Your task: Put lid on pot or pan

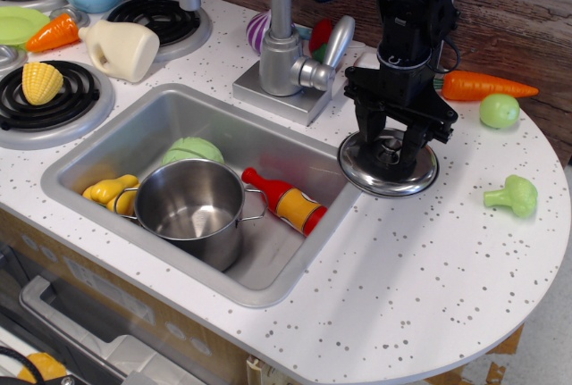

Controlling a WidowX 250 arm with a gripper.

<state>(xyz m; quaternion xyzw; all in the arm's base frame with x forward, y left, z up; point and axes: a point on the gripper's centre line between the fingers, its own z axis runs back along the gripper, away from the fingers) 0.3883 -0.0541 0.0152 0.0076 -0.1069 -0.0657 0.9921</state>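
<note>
The steel lid [359, 171] lies flat on the white counter just right of the sink. My gripper [390, 153] is lowered onto it from above, and its black fingers [367, 139] stand on either side of the small centre knob with a gap still showing, so the jaws look open. The steel pot [189, 211] with wire loop handles stands upright and empty in the sink, down and to the left of the lid.
The sink [89, 148] also holds a red and yellow bottle [284, 200], a green cabbage [192, 149] and yellow toy food [109, 191]. A tap [286, 46] stands behind the sink. A carrot [487, 86], a green ball [499, 110] and broccoli [513, 196] lie to the right.
</note>
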